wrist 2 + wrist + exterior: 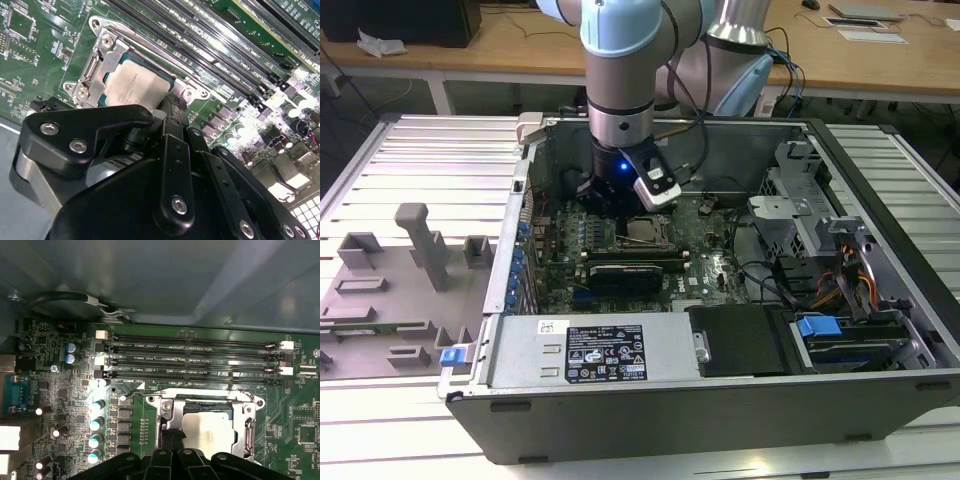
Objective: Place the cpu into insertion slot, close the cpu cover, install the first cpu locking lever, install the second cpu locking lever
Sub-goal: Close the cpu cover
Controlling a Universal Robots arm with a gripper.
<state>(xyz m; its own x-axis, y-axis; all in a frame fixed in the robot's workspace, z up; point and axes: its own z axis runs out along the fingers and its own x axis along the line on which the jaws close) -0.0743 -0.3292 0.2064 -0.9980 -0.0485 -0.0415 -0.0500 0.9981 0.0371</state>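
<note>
One closed claw [172, 100], with nothing visible between its tips, stands at the edge of the cpu [135, 85], just on the exterior view's left of it. The cpu lies flat in the slot [205, 405], so seating looks done, and the cover [169, 412] seems down around it. One lever [150, 50] runs along the cover beside the memory slots [200, 360]; whether it is latched is hard to judge. In the first wrist view the claw's body hides the slot's near side and any second lever.
</note>
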